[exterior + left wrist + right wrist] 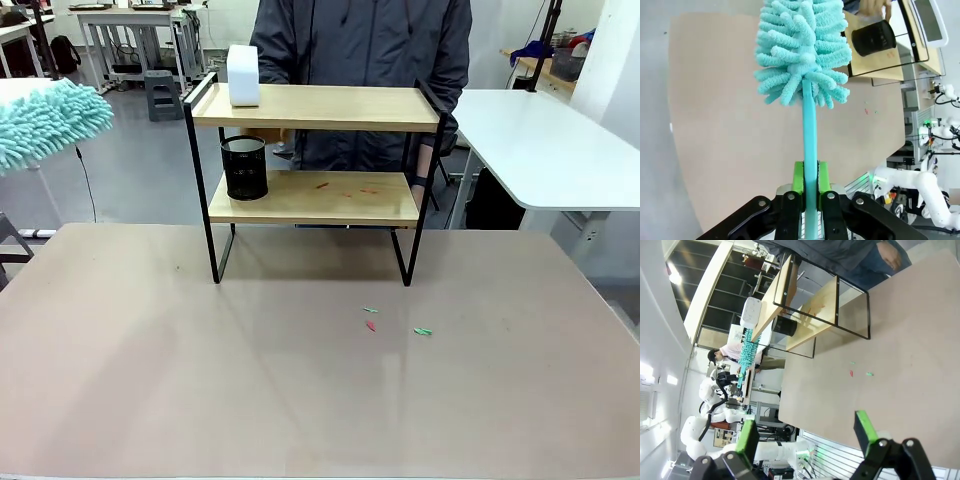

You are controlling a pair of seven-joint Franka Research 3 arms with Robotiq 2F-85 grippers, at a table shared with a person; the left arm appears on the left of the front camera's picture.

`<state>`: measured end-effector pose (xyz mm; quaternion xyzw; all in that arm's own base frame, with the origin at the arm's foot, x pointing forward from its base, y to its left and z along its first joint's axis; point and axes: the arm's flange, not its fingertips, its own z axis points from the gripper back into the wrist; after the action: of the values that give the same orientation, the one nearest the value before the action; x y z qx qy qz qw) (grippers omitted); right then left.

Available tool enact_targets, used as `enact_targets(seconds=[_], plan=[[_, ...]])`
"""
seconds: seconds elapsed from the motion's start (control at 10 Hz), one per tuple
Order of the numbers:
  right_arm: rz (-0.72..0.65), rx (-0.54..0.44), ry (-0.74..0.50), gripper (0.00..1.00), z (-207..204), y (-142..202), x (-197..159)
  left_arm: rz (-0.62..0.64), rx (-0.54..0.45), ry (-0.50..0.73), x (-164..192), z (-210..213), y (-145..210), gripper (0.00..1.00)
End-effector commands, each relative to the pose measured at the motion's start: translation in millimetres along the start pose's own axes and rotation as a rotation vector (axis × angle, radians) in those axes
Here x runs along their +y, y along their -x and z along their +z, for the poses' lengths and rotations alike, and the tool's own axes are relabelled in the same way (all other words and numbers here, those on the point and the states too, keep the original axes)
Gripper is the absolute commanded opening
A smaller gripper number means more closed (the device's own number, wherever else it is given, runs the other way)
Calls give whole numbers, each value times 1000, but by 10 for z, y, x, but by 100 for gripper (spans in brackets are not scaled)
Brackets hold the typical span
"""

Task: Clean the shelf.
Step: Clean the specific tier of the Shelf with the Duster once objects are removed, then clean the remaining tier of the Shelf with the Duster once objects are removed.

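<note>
Left wrist view: left claw (pixel 811 166) clamps the duster (pixel 802 55); right claw (pixel 805 418) gapes empty.

— Where is the right gripper (pixel 805 427)?
— At six o'clock, with its green pads (pixel 747 436) spread wide and nothing between them.
— And the shelf (pixel 815 315)?
— Toward twelve, turned sideways in the frame. A black mesh cup (pixel 785 326) sits on its lower board and a white box (pixel 751 311) on the upper.
— And on the table (pixel 910 340)?
— Small coloured scraps (pixel 851 373) near three o'clock. A teal duster (pixel 746 357) shows at nine.
</note>
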<state>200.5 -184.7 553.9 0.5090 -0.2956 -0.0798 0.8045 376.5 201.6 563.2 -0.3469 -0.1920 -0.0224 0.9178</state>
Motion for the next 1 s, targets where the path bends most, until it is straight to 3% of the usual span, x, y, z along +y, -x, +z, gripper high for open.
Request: enact_targets(seconds=[0.0, 0.9], plan=[[24, -9, -22, 100, -12, -12, 15, -22, -11, -2, -16, -35, 68, 12], [24, -9, -22, 100, -12, -12, 15, -22, -11, -2, -16, -35, 68, 12]])
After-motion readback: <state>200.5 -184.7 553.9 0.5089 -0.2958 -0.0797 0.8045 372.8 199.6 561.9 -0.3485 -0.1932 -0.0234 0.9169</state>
